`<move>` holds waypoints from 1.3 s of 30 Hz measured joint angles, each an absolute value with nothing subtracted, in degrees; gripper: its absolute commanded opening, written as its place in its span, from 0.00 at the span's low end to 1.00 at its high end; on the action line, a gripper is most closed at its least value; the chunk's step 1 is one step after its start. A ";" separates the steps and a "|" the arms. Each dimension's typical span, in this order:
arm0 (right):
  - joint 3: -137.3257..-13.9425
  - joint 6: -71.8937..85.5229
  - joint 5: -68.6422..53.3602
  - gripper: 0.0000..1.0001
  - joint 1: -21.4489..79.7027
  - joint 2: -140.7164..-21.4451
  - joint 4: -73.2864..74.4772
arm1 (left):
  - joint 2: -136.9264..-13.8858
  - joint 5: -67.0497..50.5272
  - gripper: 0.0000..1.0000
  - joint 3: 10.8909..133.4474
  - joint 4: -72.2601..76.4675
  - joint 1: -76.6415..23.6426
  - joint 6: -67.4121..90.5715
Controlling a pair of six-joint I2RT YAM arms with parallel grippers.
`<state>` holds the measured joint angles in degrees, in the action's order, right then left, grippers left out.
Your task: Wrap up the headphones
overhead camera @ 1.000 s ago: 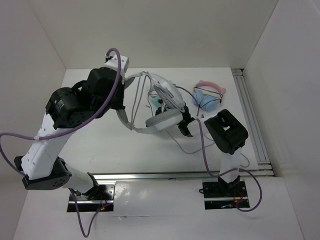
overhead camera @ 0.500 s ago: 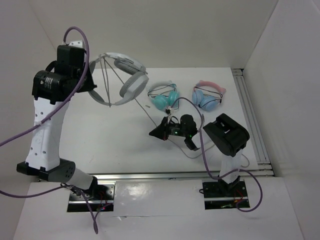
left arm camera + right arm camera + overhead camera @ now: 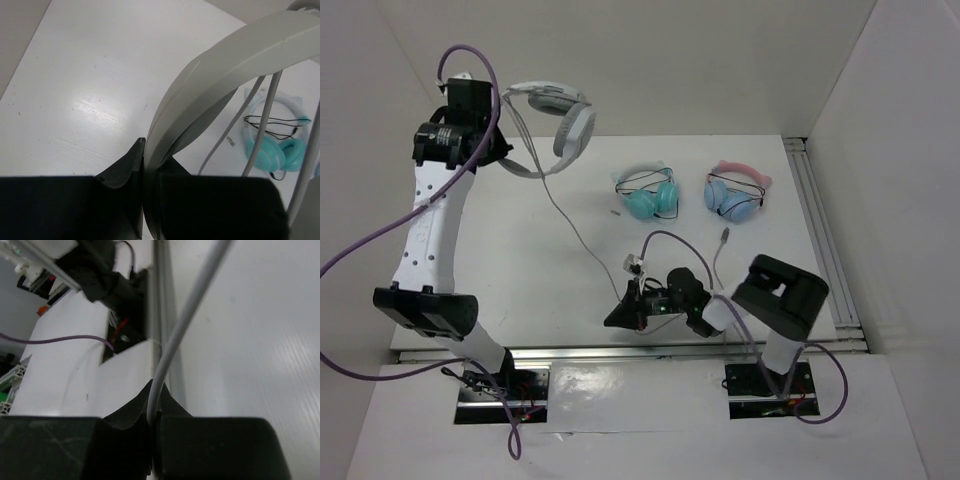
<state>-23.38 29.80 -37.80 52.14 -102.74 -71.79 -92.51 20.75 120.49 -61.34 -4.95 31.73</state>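
High at left, headphones hang, cable slanting down front-right.

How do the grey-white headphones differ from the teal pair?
The headphones are bigger than the teal pair. The headphones hang in the air, clamped by the left gripper; the teal pair lies on the table. The headphones' cable trails loose; the teal pair's is wound across it. Both are over-ear.

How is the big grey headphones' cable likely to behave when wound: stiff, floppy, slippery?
Probably floppy: the cable runs in a loose curve from the lifted headphones to the right gripper, with no shape of its own. It looks thin and smooth, so it may slide between the shut jaws. The headband, clamped in the left gripper, seems stiff.
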 measured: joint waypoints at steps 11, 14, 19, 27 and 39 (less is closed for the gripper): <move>-33.41 9.58 -12.73 0.00 71.57 -63.16 -34.83 | -96.68 26.89 0.00 105.71 -58.19 -4.99 31.51; -39.68 4.91 -6.74 0.00 72.12 -60.07 -25.30 | -96.79 27.44 0.00 104.95 -58.22 -5.63 31.24; -51.09 -3.05 0.58 0.00 71.77 -59.48 -10.44 | -96.51 24.91 0.00 100.16 -55.88 -8.12 29.54; -65.95 -13.76 2.17 0.00 57.58 -63.42 2.83 | -93.23 26.68 0.00 89.10 -53.89 -24.05 24.14; -77.60 -20.91 -0.58 0.00 39.33 -73.73 9.32 | -72.69 27.53 0.00 79.35 -55.05 -38.61 20.73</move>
<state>-77.60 -20.91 -0.58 39.33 -73.73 9.32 -72.69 27.53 79.35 -55.05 -38.61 20.73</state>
